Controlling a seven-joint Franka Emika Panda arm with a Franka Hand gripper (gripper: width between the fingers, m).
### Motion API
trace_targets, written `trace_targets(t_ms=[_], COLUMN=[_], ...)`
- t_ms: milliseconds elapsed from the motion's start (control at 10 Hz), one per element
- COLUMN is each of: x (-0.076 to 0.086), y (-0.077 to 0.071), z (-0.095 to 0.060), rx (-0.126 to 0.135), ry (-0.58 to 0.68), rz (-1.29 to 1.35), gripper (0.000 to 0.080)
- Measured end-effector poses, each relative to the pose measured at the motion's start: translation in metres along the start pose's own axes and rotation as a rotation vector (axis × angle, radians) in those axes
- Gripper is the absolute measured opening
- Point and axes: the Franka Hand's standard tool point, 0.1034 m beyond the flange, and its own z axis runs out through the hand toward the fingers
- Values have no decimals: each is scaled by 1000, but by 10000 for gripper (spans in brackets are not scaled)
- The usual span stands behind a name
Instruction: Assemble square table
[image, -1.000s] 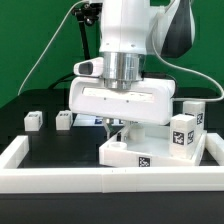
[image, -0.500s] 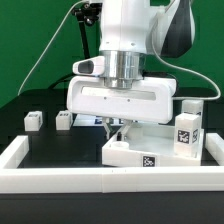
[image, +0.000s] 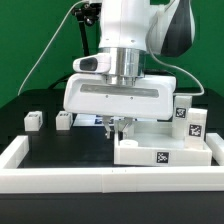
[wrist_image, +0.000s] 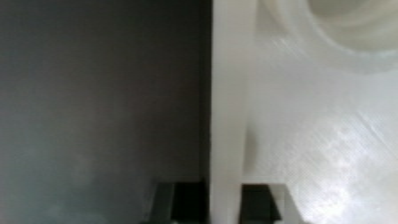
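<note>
The white square table top (image: 165, 150) lies on the black table at the exterior view's right, with a tag on its front edge. Two tagged white legs (image: 190, 120) stand upright at its right end. My gripper (image: 118, 128) comes down on the top's left rim. In the wrist view the fingers (wrist_image: 178, 202) stand on either side of the top's thin edge (wrist_image: 221, 150), so the gripper (wrist_image: 221, 202) is shut on the table top (wrist_image: 311, 130). Two small loose tagged legs (image: 33, 120) (image: 63, 120) lie at the exterior view's left.
A long white border wall (image: 90, 180) runs along the front, with side walls at the left (image: 12, 152) and right. A cable hangs behind the arm against the green backdrop.
The table top has slid and turned toward the exterior view's right with the gripper on its rim. Its front tag has moved right, and the nearer upright leg has shifted right, the farther one left.
</note>
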Motion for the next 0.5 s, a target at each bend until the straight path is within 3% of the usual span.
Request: trace_targets(t_ms=[200,500], x=[24,28], y=[11,14], z=[2,-1], rx=[-13,-21], ry=[0,12], rz=[-248,-391], gripper=[65,67])
